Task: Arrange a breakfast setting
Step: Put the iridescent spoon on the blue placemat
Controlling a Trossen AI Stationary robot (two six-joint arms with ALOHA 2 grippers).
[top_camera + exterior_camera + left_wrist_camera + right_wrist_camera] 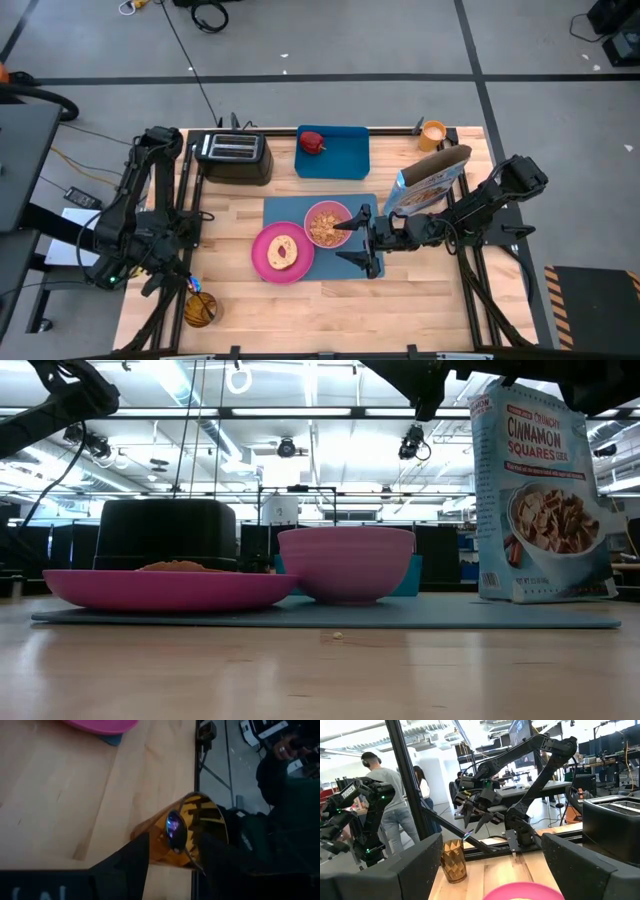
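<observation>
Now, with my left gripper (170,865) poised part-open above the metal spoon (176,831) standing bowl-up in the faceted amber holder (453,860) near the table's (420,310) corner, I'd close squarely on the spoon and lift straight up, right gripper (362,240) idling open by the pink bowl (326,222).
</observation>
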